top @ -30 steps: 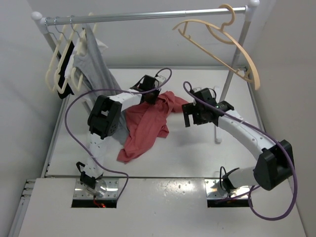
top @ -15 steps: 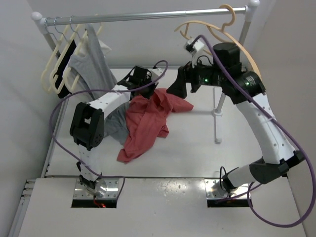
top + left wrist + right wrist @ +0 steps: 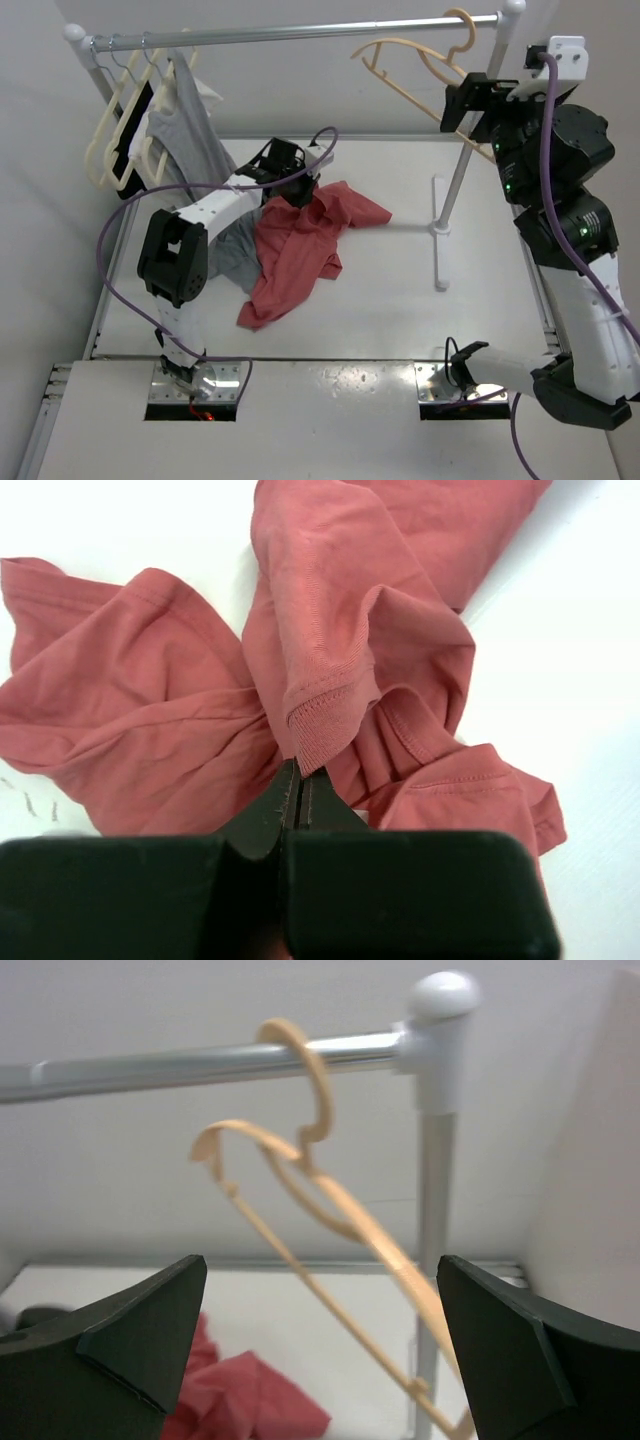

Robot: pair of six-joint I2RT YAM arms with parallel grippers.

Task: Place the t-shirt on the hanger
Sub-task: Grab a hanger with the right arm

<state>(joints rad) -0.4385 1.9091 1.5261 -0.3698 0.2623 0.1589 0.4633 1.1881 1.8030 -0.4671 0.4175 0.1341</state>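
The work surface is a flat white table enclosed by plain white walls. A round metal rail spans the rear.

The t-shirt, soft salmon-red cotton with ribbed hems, lies crumpled left of the table centre, partly over a grey cloth. The left gripper is clamped on 1 ribbed edge of it, jaws pressed together.

The hanger, thin pale beige plastic with a curved hook, hangs tilted at the rail's right end, next to the white upright. The right gripper is raised just beside the hanger, jaws spread wide, grasping nothing.

A cluster of cream hangers with grey and black garments occupies the rail's left end. 2 purple cables loop along the arms.
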